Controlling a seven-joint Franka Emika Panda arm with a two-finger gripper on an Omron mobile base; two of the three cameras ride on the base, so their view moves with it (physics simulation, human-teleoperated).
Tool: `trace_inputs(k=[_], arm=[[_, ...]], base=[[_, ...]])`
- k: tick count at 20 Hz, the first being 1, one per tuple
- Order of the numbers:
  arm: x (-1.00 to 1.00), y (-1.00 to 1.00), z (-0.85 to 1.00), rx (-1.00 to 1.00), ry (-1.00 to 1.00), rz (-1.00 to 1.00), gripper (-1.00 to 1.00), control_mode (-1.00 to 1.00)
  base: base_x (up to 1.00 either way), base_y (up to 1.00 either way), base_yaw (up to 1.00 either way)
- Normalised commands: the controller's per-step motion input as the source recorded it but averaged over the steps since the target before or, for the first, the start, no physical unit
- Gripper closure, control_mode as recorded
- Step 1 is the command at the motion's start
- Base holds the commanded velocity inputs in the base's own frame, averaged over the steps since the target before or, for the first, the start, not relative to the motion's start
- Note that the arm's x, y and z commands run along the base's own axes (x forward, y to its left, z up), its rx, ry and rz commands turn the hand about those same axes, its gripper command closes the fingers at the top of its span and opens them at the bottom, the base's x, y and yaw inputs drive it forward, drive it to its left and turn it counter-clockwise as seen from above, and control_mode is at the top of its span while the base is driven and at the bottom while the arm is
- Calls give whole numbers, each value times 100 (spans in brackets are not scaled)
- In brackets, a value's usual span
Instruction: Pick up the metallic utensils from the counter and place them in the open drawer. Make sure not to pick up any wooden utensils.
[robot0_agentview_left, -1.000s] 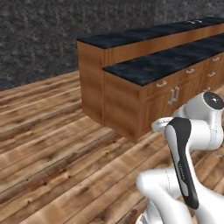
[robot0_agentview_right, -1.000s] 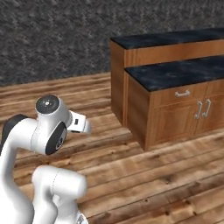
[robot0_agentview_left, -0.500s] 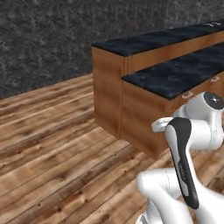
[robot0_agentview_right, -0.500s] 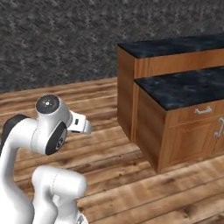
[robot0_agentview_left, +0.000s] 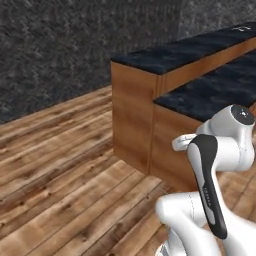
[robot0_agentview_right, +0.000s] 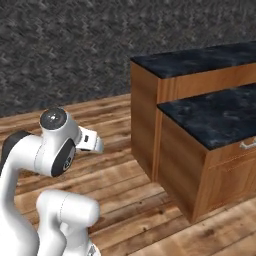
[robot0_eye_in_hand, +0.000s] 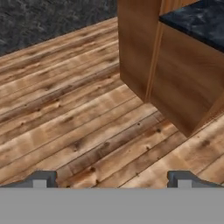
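Note:
The counter (robot0_agentview_left: 200, 95) is a black marble top on brown wood panels, stepped in two levels, seen from its end at the right of both base views (robot0_agentview_right: 215, 112). Its corner fills the upper right of the hand view (robot0_eye_in_hand: 197, 19). My gripper (robot0_eye_in_hand: 111, 180) is open, its two dark fingertips (robot0_eye_in_hand: 41, 179) wide apart over bare plank floor, short of the counter's end panel. Nothing is between them. The arm is folded close above the base. Small light utensils show far off on the upper counter, at the top right of the left base view; the open drawer is out of view.
Wood plank floor (robot0_agentview_left: 60, 165) stretches left of the counter to a dark stone wall (robot0_agentview_right: 75, 45). A shut drawer front with a metal handle (robot0_agentview_right: 247, 145) shows at the right edge. The counter's end panel (robot0_eye_in_hand: 175, 87) stands close ahead on the right.
The whole scene has shifted: the base has moved, so the counter now looks larger, nearer and further right. The arm keeps its folded pose and the gripper stays open.

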Motion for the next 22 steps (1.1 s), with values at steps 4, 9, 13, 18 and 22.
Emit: trace_inputs(k=[4, 9, 13, 18, 22], arm=[[0, 0, 0, 0, 0, 0, -100, 100], [0, 0, 0, 0, 0, 0, -100, 100], [0, 0, 0, 0, 0, 0, -100, 100], [0, 0, 0, 0, 0, 0, -100, 100], [0, 0, 0, 0, 0, 0, -100, 100]], base=[[87, 86, -35], [57, 100, -36], [47, 100, -29], [27, 100, -23], [18, 100, -22]])
